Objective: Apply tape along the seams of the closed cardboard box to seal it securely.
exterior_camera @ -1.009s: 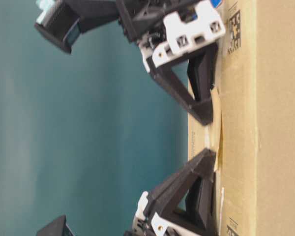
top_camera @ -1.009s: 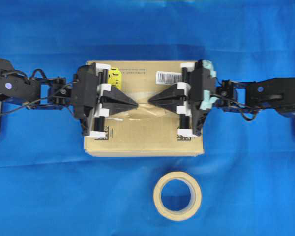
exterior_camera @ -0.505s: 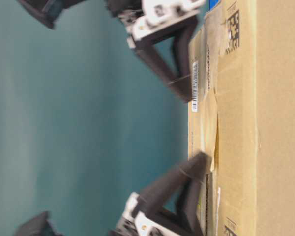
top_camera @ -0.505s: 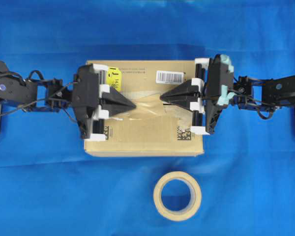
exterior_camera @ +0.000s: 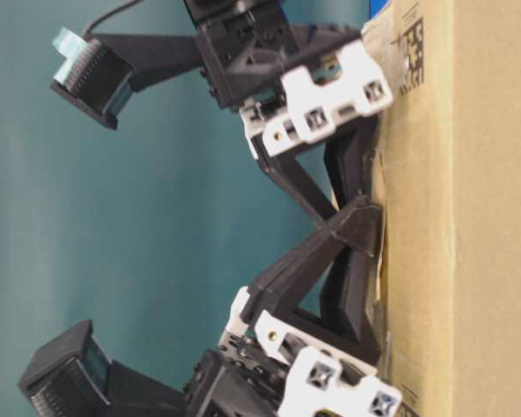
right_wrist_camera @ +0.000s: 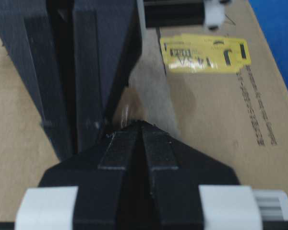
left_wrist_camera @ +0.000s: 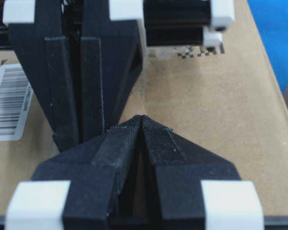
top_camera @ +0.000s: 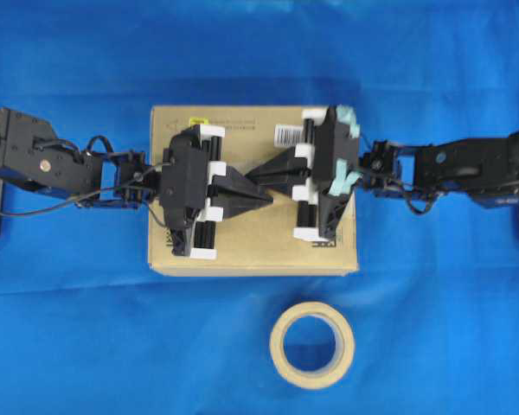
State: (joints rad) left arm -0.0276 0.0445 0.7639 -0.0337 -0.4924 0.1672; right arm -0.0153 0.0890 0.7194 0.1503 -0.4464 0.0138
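A round beige tape roll (top_camera: 312,345) is seen lying flat on the blue-covered counter (top_camera: 78,346), nearest the lower edge of the overhead view and apart from the cardboard box (top_camera: 259,251).

Behind it, the box is set with its top face up. A white barcode label (top_camera: 285,133) and part of a yellow sticker (right_wrist_camera: 205,54) are shown on that face.

Both end effectors are placed over the middle of the box top. The left end effector (top_camera: 263,197) is reached in from the left with its jaws pressed fully together, and nothing is held between them. The right end effector (top_camera: 256,173) is reached in from the right, likewise fully closed and without a load. Their tips are overlapped side by side, the right one lying farther back in the overhead view.

In the table-level view the tips are seen against the box top. The seams are largely covered by the two end effectors. A glossy patch (right_wrist_camera: 149,103), possibly the tape, is visible beside the left end effector's fingers.
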